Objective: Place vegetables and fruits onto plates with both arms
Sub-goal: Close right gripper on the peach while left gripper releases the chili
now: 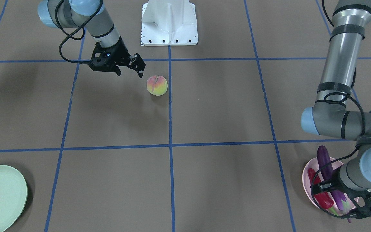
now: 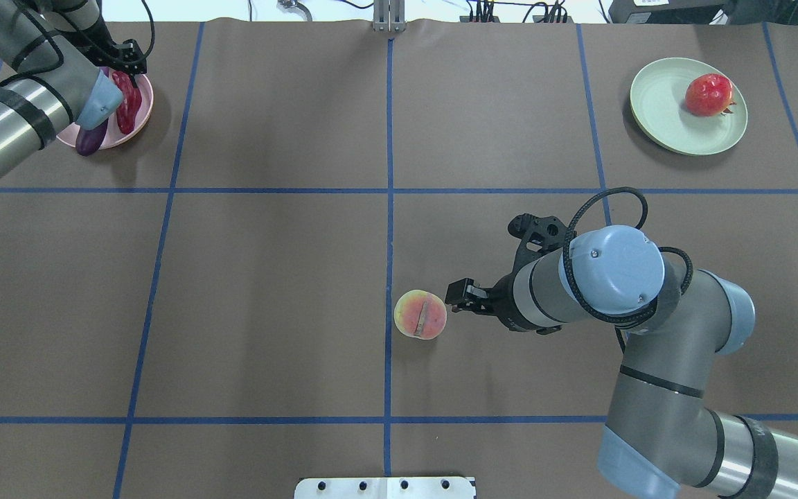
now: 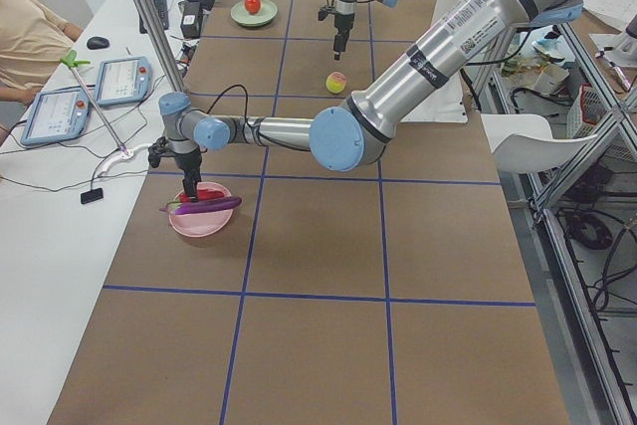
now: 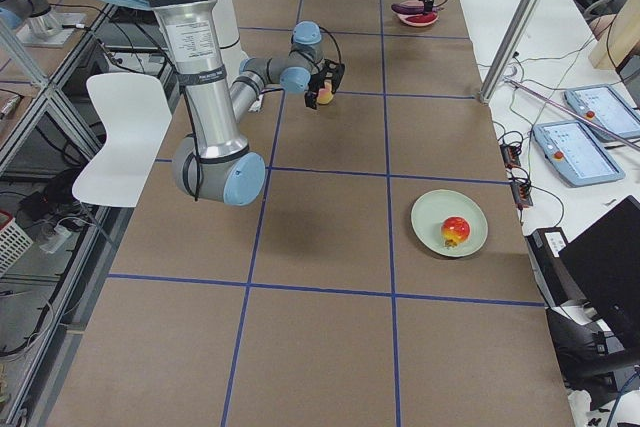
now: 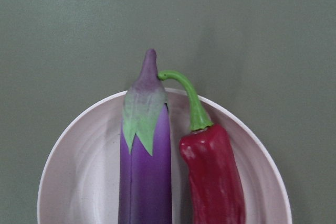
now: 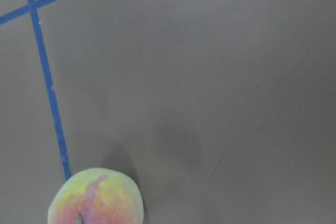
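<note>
The purple eggplant (image 5: 146, 166) and the dark-red chili (image 5: 215, 177) lie side by side on the pink plate (image 5: 84, 171). My left gripper (image 1: 338, 199) hangs open just above them, holding nothing. The peach (image 2: 420, 314) sits on the table near the centre line. My right gripper (image 1: 130, 73) is open and empty, right beside the peach and a little above the table. The peach shows at the bottom edge of the right wrist view (image 6: 95, 198). The red-orange fruit (image 2: 708, 94) rests on the mint green plate (image 2: 662, 111) at the far right.
The white base block (image 1: 169, 22) stands at the robot's edge of the table. Blue tape lines (image 2: 390, 208) divide the brown table cover into squares. Operator tablets and cables lie on a side table (image 3: 60, 116) beyond the far edge.
</note>
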You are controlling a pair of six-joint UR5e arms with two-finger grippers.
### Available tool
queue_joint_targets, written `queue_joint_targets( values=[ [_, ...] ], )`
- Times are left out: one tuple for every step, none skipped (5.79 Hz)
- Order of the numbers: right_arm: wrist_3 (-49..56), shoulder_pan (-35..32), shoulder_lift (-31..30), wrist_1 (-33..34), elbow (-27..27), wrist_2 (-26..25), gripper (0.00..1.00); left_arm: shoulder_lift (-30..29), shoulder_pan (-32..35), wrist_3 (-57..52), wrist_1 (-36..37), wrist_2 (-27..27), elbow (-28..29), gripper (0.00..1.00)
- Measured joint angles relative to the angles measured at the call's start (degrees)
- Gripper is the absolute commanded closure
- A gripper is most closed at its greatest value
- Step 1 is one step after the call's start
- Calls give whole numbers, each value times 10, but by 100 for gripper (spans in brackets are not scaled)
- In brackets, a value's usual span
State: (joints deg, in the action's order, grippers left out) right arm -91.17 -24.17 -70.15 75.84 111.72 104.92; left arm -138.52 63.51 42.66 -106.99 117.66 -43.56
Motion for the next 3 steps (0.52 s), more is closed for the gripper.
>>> queue_joint_targets(
  values=[
    [-2,10,13,0,-4,-8,0,0,-5,9,-1,0,-4,0],
    [-6,16,31,0,-16,-19,0,1,-8,17,-1,-1,-13,0],
    [-11,23,47,-1,-31,-31,0,4,-9,29,0,-1,-26,0]
  ],
)
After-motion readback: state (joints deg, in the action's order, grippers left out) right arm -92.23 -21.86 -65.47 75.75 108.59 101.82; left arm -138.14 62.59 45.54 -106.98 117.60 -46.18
